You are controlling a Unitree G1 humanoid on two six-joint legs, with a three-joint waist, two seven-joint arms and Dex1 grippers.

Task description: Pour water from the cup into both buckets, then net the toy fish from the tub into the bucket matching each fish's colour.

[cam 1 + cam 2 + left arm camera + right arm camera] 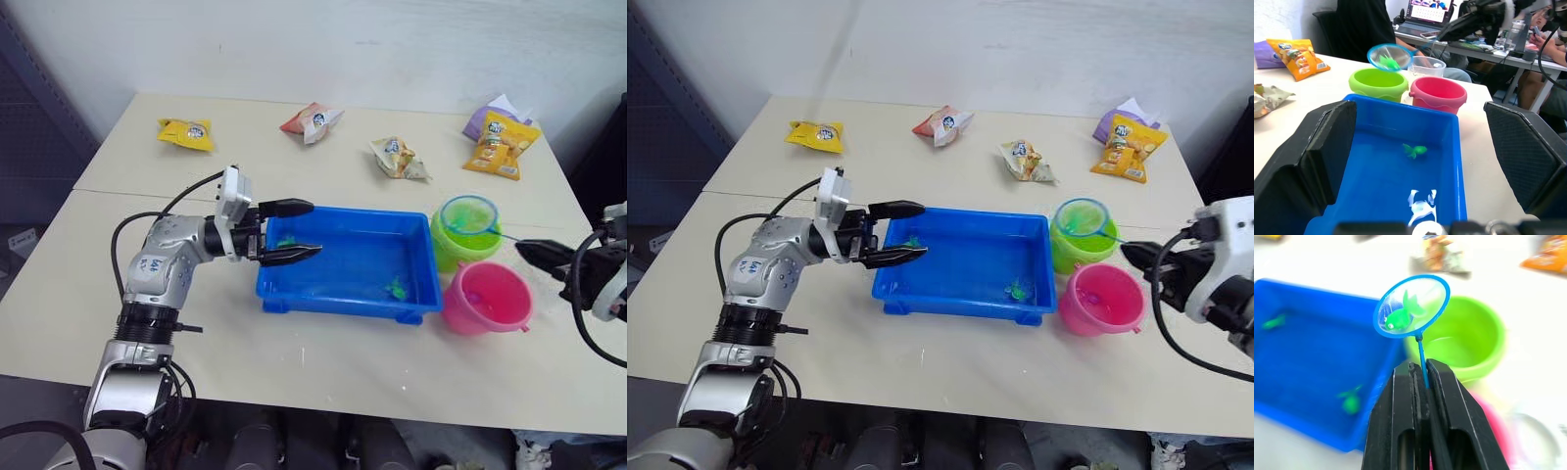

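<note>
Green fish in the net above the green bucket

The left gripper [294,232] hovers over the left end of the shallow rectangular bright blue plastic tub [333,290], its two black fingers spread wide around nothing. Two small green plastic toy fish [1352,401] lie on the tub's floor, one near each end. Just right of the tub stand the lime green round plastic bucket [446,243] and, in front of it, the pink round plastic bucket [487,299]. The small round net with a light blue rim [1412,306] hangs above the green bucket's near edge with one green fish [1400,317] in it; the right gripper [1422,374] pinches its thin handle between closed fingers
</note>
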